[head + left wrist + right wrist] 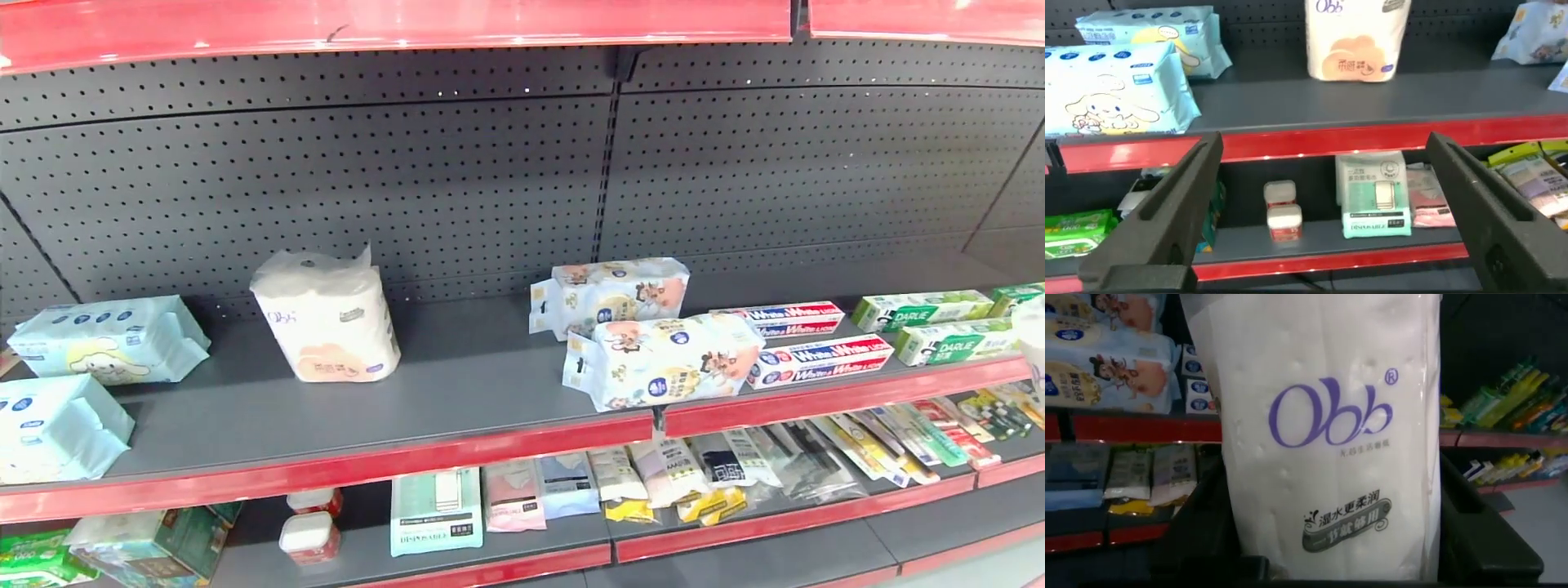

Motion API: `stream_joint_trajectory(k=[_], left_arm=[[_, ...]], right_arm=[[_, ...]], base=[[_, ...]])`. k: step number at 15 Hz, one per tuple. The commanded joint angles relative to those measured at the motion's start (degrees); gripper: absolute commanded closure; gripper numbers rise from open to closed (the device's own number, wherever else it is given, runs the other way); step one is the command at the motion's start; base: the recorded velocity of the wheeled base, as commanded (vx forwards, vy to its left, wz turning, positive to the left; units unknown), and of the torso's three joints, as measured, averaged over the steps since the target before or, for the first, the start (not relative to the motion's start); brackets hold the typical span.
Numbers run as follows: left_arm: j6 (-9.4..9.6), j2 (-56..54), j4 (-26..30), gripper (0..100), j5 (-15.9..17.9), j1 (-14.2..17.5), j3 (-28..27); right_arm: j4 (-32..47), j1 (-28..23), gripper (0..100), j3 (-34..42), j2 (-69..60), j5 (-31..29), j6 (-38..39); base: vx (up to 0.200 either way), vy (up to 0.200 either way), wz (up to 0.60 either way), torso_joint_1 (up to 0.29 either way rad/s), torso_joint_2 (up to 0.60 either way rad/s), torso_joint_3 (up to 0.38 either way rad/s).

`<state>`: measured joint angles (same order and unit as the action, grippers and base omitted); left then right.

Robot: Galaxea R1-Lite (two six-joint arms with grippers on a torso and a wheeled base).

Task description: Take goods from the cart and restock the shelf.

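My right gripper (1331, 474) is shut on a white plastic-wrapped pack of toilet paper rolls (1323, 416) with purple lettering, held upright between its black fingers (1204, 523). A white edge of this pack (1032, 327) shows at the far right of the head view, in front of the shelf. A matching toilet paper pack (326, 318) stands on the grey middle shelf (343, 412), left of centre. My left gripper (1324, 147) is open and holds nothing, level with the shelf's red front edge (1315, 139), below that standing pack (1358, 37).
Two light-blue tissue packs (106, 339) (57, 429) lie at the shelf's left. Two cartoon-printed packs (665, 359) and toothpaste boxes (816, 359) (922, 309) fill the right. Bare shelf lies between the standing roll pack and the cartoon packs. The lower shelf (522, 543) holds small packets.
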<state>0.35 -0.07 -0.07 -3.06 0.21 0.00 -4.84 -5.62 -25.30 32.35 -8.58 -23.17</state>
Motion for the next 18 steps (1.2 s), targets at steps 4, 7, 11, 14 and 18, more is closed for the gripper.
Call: stream_joint_trajectory(k=[4,7,11,14,18], left_arm=[[0.0,0.07,-0.01,0,-0.02,0.06,0.0],[0.0,0.07,-0.01,0,-0.02,0.06,0.0],[0.0,0.07,-0.01,0,-0.02,0.06,0.0],[0.09,0.07,-0.01,0,0.07,0.06,0.0],[0.09,0.07,-0.01,0,0.07,0.06,0.0]], right_arm=[[-0.08,0.08,100,0.42,0.08,-0.03,0.06],[-0.08,0.08,100,1.04,-0.01,0.06,0.06],[-0.08,0.08,100,2.0,-1.15,-0.03,0.06],[-0.17,0.35,100,2.71,-3.35,2.43,0.15],[-0.17,3.95,100,5.43,-6.25,12.36,3.49]], base=[[0.0,0.0,0.0,0.0,0.0,0.0],[0.0,0.0,0.0,0.0,0.0,0.0],[0.0,0.0,0.0,0.0,0.0,0.0],[0.0,0.0,0.0,0.0,0.0,0.0],[0.0,0.0,0.0,0.0,0.0,0.0]])
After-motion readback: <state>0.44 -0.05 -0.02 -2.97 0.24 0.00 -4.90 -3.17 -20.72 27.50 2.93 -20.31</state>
